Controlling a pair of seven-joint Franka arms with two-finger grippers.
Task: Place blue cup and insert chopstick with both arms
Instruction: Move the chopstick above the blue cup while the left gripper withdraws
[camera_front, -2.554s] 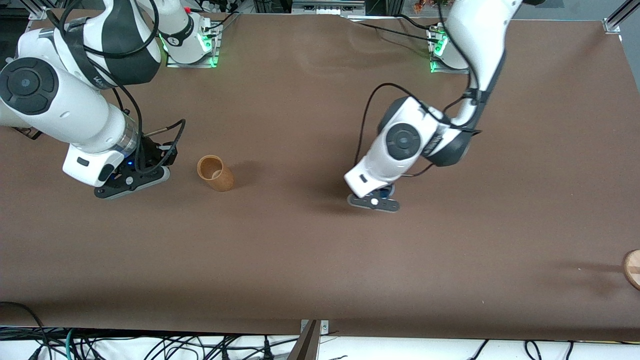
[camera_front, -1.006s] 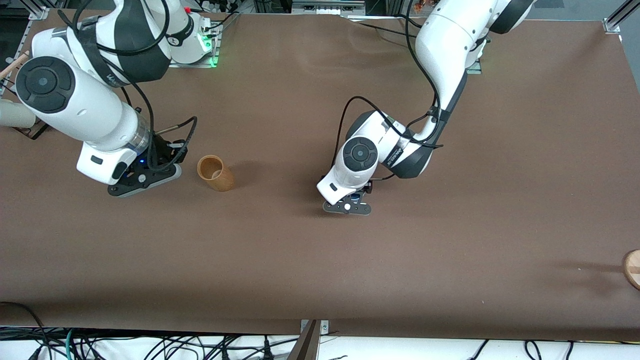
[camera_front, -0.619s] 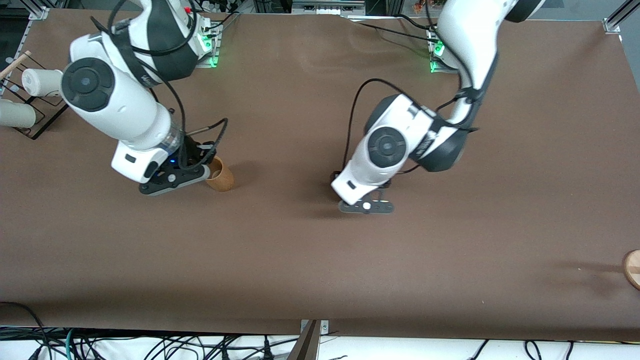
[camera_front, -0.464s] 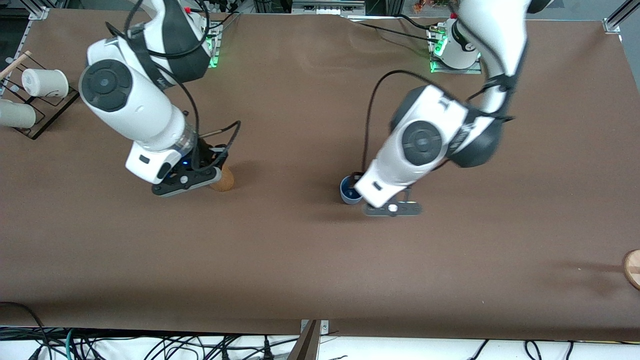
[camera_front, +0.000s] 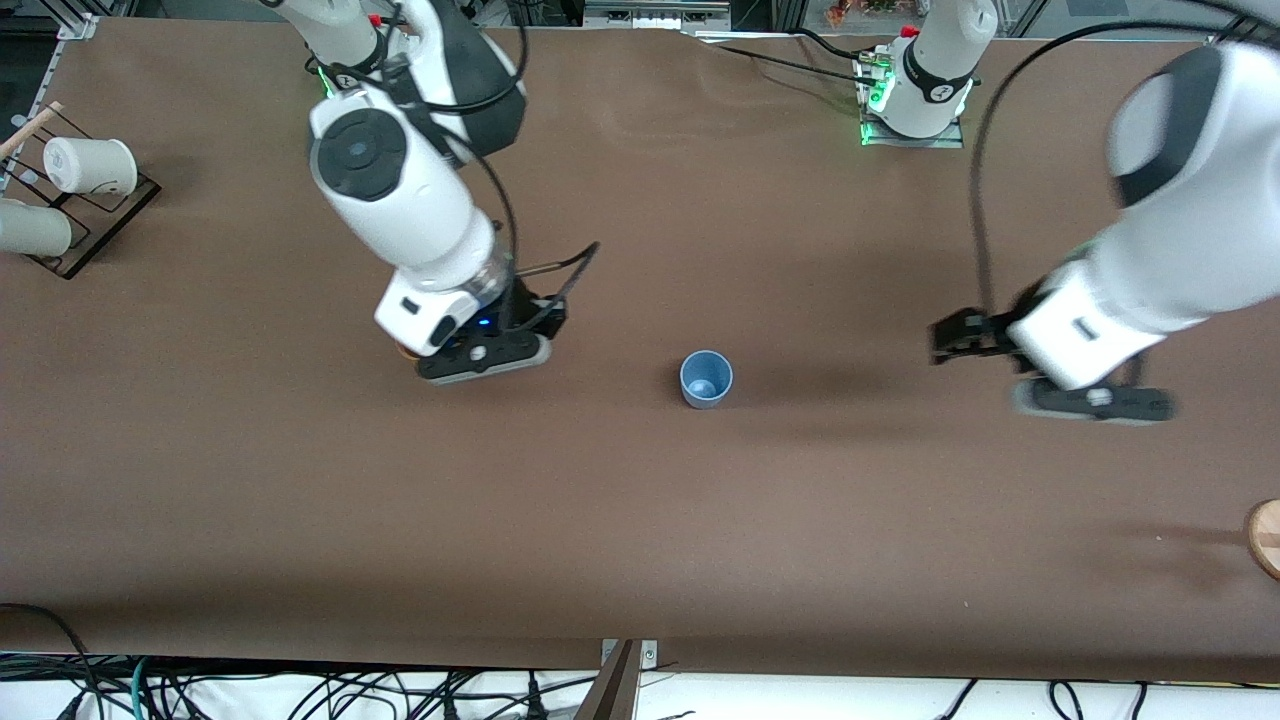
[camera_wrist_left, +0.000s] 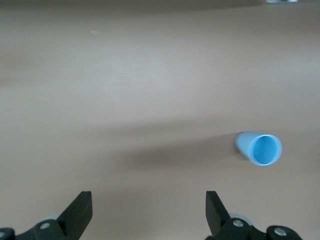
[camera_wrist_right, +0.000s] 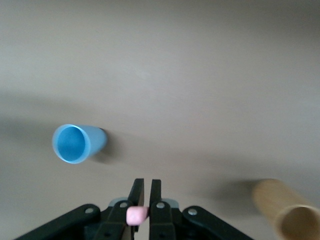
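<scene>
- White cups (camera_front: 80, 165) lie on a dark rack (camera_front: 110, 215) at the right arm's end of the table (camera_front: 640, 520).
- Right gripper (camera_wrist_right: 142, 202): over the table, between the tan cup (camera_wrist_right: 287, 212) and the blue cup; fingers pinched on the pink chopstick (camera_wrist_right: 136, 215).
- Blue cup (camera_front: 706, 378): upright, mid-table, mouth open, standing free between the two grippers.
- Left gripper (camera_wrist_left: 147, 210): over bare table toward the left arm's end, well apart from the cup; fingers spread wide, holding nothing.
</scene>
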